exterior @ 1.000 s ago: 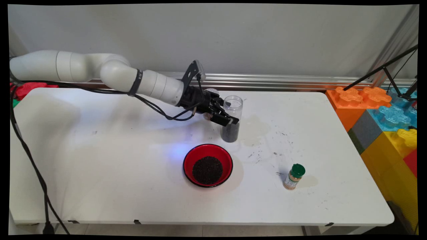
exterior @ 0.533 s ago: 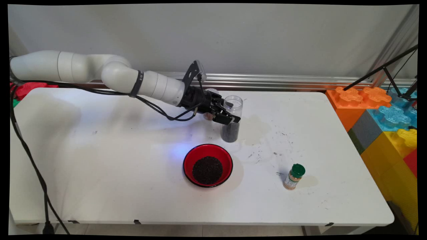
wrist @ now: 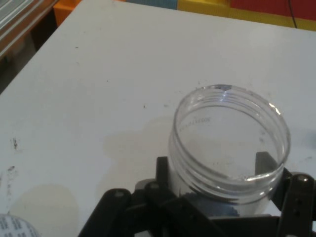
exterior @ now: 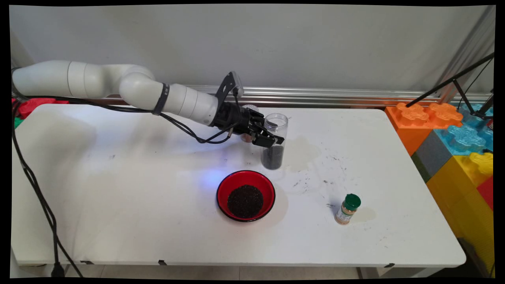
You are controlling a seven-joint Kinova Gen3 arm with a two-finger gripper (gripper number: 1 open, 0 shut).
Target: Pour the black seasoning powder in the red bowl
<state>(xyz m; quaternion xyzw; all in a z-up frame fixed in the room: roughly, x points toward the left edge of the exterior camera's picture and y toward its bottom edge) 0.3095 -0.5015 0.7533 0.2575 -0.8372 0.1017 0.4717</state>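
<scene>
Your gripper (exterior: 271, 139) is clenching clear open jar (exterior: 274, 141) at mid-body. Jar is looking rigid, smooth, slippery; dark grains (exterior: 272, 157) weighting bottom. Grip below threads.

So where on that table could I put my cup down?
The wide left half of the table is bare, as is the far right corner. It is crowded mid-table: pincer on the jar, red bowl, spice bottle.

Spice bottle (exterior: 347, 209) label too small to read
</scene>
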